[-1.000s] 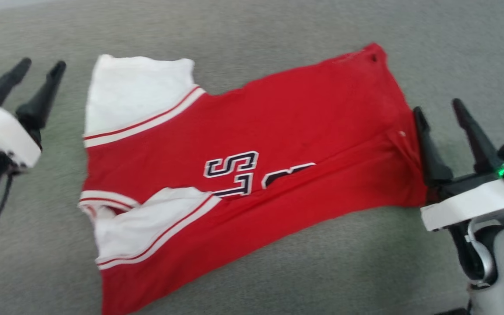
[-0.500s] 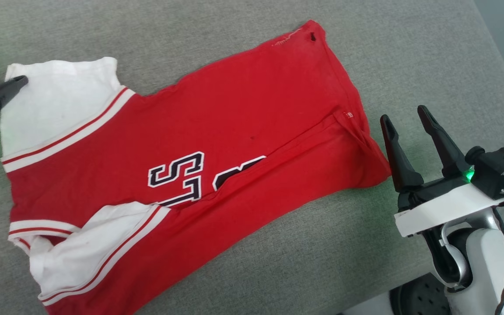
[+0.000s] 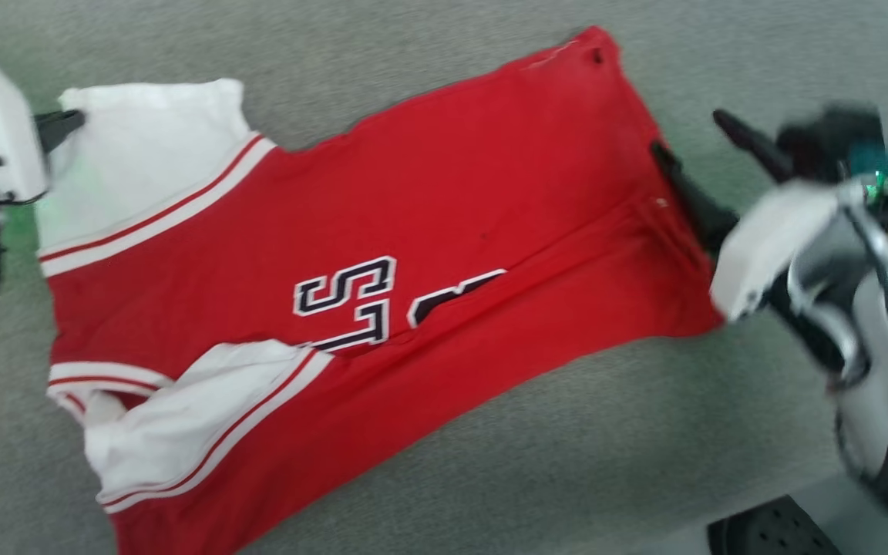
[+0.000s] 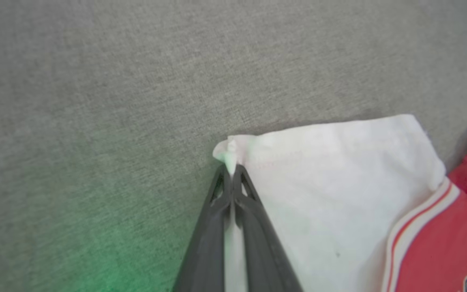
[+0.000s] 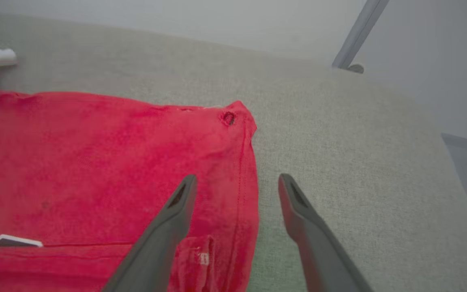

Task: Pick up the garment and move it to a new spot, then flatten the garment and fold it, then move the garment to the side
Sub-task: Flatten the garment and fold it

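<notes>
The garment (image 3: 452,200), a red jersey with white sleeves and black lettering, lies spread on the grey surface, partly folded along its length. My left gripper (image 3: 66,122) is at its far left, on the upper white sleeve (image 4: 339,194). In the left wrist view this gripper (image 4: 230,170) is shut, with the sleeve's corner pinched between its tips. My right gripper (image 3: 687,135) is open at the garment's right hem. In the right wrist view it (image 5: 237,178) straddles the hem edge, one finger over the red cloth (image 5: 95,154) and the other over the grey surface.
The grey cloth-covered surface (image 3: 567,432) ends at the lower right, where my wheeled base (image 3: 768,532) shows below it. Beyond its far edge the right wrist view shows a pale wall and a slanted metal bar (image 5: 359,32).
The camera has shifted. My left gripper moved in from left of the garment and shut on the sleeve corner. The right gripper moved down over the hem edge, still open.
</notes>
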